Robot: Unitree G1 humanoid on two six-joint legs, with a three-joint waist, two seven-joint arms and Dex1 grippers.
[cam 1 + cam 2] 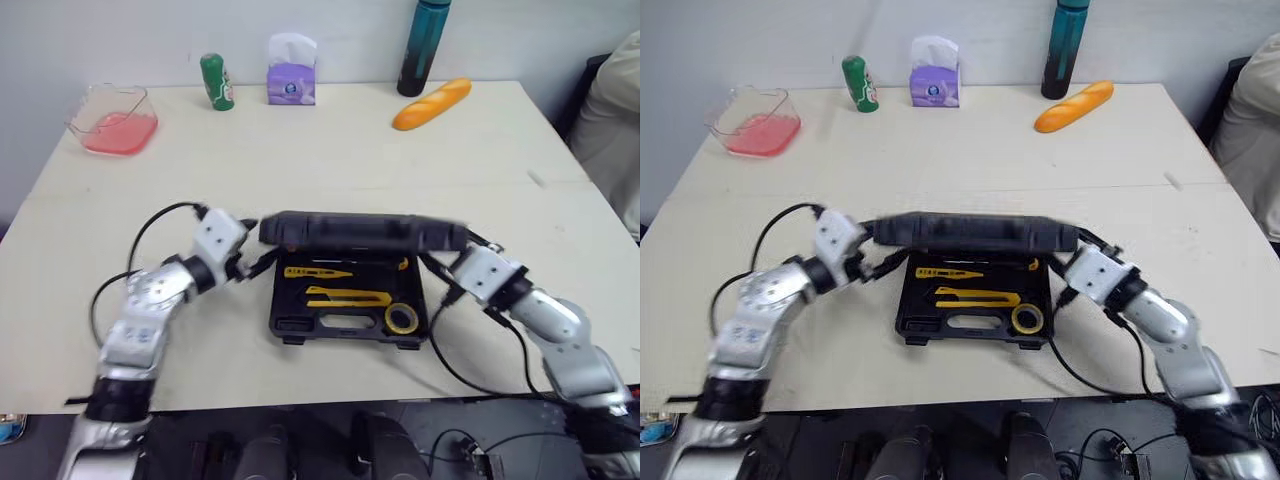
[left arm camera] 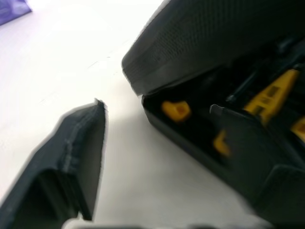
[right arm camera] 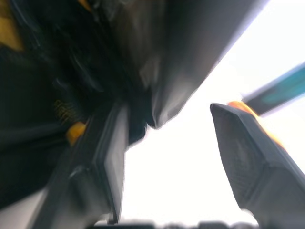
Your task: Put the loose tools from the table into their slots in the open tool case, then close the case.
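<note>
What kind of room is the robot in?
Probably a lab or office test room: a plain table by a white wall, set with mixed props like a tool case, bread and a tissue box.

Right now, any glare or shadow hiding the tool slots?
Left eye view: light even, no glare on the table; the half-raised lid shades the rear slots of the tool case, yellow tools readable. Left wrist view: table washed white, case interior dark. Right wrist view: bright table behind the dark lid edge.

Pink tub (image 1: 112,122), green can (image 1: 217,82), tissue pack (image 1: 291,72), teal bottle (image 1: 424,48), bread loaf (image 1: 431,104)
</note>
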